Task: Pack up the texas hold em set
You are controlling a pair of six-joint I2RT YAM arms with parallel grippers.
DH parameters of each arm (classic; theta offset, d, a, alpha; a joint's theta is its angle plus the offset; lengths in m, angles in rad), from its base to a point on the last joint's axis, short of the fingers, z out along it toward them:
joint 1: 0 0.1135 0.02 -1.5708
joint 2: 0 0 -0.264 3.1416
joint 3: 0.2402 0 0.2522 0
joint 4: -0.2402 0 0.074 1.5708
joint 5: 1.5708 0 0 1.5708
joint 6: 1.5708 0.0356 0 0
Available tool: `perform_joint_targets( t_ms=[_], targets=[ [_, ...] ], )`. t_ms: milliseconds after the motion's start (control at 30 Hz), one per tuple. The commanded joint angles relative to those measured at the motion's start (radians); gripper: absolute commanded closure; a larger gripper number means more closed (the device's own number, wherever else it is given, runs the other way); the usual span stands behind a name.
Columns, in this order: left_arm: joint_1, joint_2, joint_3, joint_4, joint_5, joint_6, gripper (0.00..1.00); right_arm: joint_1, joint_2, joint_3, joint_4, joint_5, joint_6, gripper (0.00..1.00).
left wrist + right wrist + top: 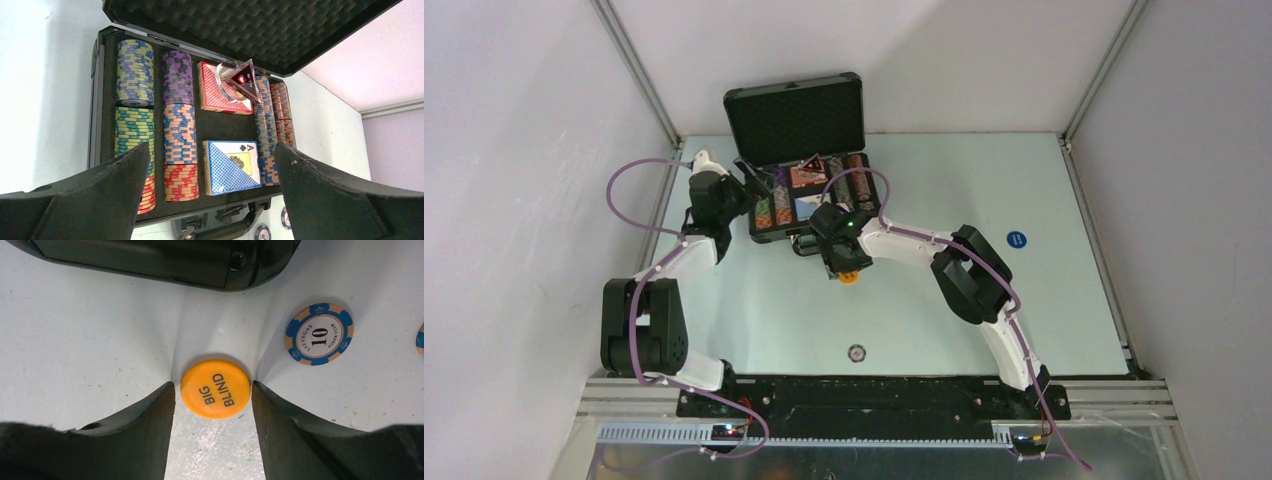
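Note:
The black briefcase [796,118] lies open at the back of the table, its foam lid raised. In it are rows of multicoloured chips [178,130], a red-patterned deck [212,92] with a dark triangular marker [245,80] on top, and a blue deck [232,167]. My left gripper [212,146] hovers open over the case's left front, holding nothing. My right gripper [213,385] is down on the table in front of the case, open. The orange "BIG BLIND" button [215,388] lies flat between its fingertips with a thin gap on each side.
A blue-and-tan "10" chip [319,333] lies right of the button, and another chip [421,337] is at the frame's edge. A grey-and-white chip sits nearer the arm bases. A blue round button lies on the table at right. The case handle [150,260] faces the right gripper.

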Motion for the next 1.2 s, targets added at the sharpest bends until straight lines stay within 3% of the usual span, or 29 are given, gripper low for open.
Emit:
perform_joint_targets(
  t_ms=[0, 367, 1167],
  targets=[
    [0.009, 0.005, 0.047, 0.019, 0.016, -0.011, 0.02, 0.009, -0.020, -0.012, -0.055, -0.024, 0.015, 0.40],
    [0.009, 0.005, 0.047, 0.019, 0.016, -0.011, 0.02, 0.011, -0.031, -0.009, -0.063, -0.017, 0.011, 0.47],
    [0.009, 0.005, 0.046, 0.020, 0.017, -0.012, 0.02, -0.024, -0.033, 0.213, -0.131, 0.047, -0.048, 0.46]
  ],
)
